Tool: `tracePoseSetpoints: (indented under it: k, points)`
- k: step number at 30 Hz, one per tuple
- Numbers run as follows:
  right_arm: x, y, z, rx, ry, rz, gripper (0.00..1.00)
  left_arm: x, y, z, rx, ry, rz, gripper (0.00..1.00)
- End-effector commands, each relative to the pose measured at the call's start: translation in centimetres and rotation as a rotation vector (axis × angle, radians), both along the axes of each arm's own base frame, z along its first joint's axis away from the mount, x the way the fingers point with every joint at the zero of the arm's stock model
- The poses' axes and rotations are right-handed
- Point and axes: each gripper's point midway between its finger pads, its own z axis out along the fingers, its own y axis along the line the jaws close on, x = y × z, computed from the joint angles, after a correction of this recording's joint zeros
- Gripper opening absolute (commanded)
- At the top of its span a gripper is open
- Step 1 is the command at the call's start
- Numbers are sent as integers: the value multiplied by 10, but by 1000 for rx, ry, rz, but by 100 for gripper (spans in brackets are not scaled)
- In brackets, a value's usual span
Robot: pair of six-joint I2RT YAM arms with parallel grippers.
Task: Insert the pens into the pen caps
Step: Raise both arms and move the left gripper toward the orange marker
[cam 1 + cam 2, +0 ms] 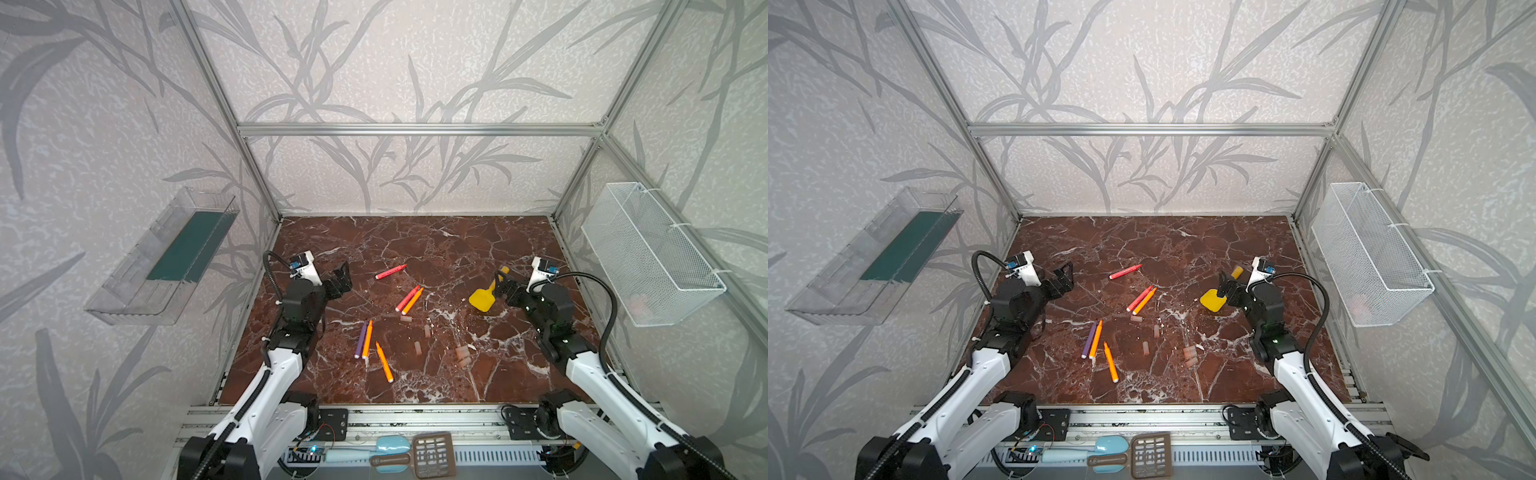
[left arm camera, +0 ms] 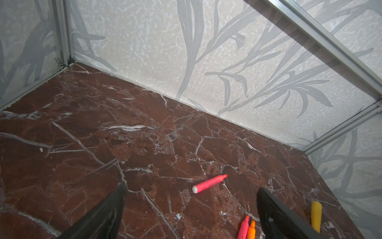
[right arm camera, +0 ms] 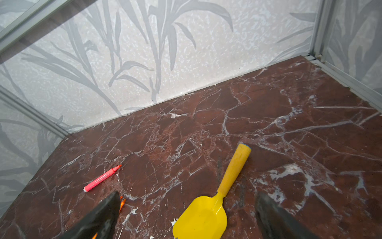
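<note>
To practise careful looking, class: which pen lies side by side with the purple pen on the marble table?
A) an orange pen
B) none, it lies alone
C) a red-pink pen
A: in a top view the purple pen lies side by side with an orange pen; both red-pink pens lie farther back.

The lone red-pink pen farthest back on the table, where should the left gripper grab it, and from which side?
Take the red-pink pen mid-barrel, probably coming straight down with the open left gripper, jaws set across its length. It lies flat and alone on the table with bare marble on either side, and a middle grip leaves its pointed tip free.
</note>
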Motion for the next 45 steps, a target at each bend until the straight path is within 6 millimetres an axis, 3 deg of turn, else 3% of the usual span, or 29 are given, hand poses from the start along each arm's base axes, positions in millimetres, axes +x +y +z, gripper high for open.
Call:
tracePoseSetpoints:
  k: [1, 4, 7, 9, 14, 17, 19, 24, 29, 33, 38, 45]
  points:
    - [6, -11, 3, 5, -36, -72, 99, -9, 13, 8, -137, 66, 109, 99]
    - [9, -8, -6, 39, 23, -68, 99, -16, 32, 6, -214, 83, 240, 99]
    - [8, 10, -13, 39, 51, 31, 99, -16, 29, 12, -173, 61, 199, 99]
    - [8, 13, -18, 31, 46, 51, 98, -19, 32, 4, -147, 111, 215, 99]
    - [-1, 2, -30, -28, 69, 14, 87, -25, -2, 2, -103, 128, -2, 99]
    - [-1, -10, -37, -63, 75, -50, 87, -32, 1, 1, -90, 156, 12, 99]
    - [-1, -21, -47, -69, 107, -115, 86, -33, -5, -1, -71, 167, -21, 92]
    - [2, -29, -55, -69, 117, -170, 86, -35, -53, -13, 31, 246, -189, 84]
    - [2, -29, -59, -63, 116, -168, 86, -46, -117, -33, 194, 323, -382, 75]
    - [5, -25, -61, -64, 124, -148, 78, -49, -155, -55, 258, 360, -472, 66]
    - [10, -21, -64, -71, 152, -134, 69, -39, -184, -86, 326, 447, -523, 60]
    - [9, -22, -64, -70, 152, -136, 68, -16, -214, -124, 388, 579, -558, 47]
